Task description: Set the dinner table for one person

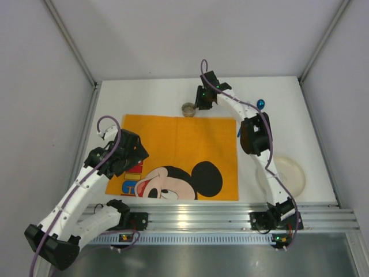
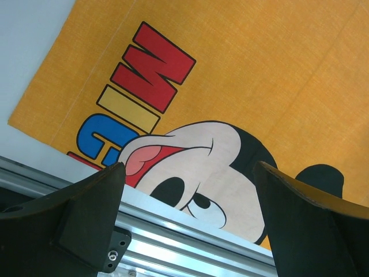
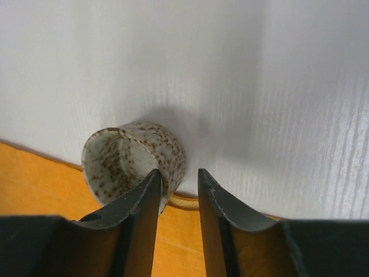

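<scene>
**Left pincer** (image 2: 189,170): jaws wide, nothing between them. It hangs over the near-left part of the rectangular orange cloth placemat (image 2: 259,69). Nothing to pick up lies under it, so I judge it parked clear of the work.

**Print below the left pincer:** a Mickey Mouse face and block letters, red "M", yellow "I", blue "C". The rest is hidden behind one finger. No writing other than these letters is legible anywhere.

**Large flat white matte bench** (image 1: 144,95): carries everything and runs under both pincers. It is bare in a strip ahead of the right pincer, beyond the placemat's far edge.

**Right pincer** (image 3: 178,171): jaws narrow. A small round brown-speckled ceramic cup (image 3: 124,158) sits at its fingertips, at the placemat's far edge.
- The cup's side wall lies in the gap, with one finger over the mouth and the other outside.
- This reads as a pinch on the rim.
- Whether the pads actually press the wall, I cannot tell.

**Right of the right pincer, near:** a small shiny blue object (image 1: 260,104), too small to identify.

**Well behind the right pincer, alongside its arm:** a round cream plate (image 1: 291,173) on the bench, off the placemat.

**Judgement:** with both plate and cup off the placemat, the setting is at an early stage.
</scene>
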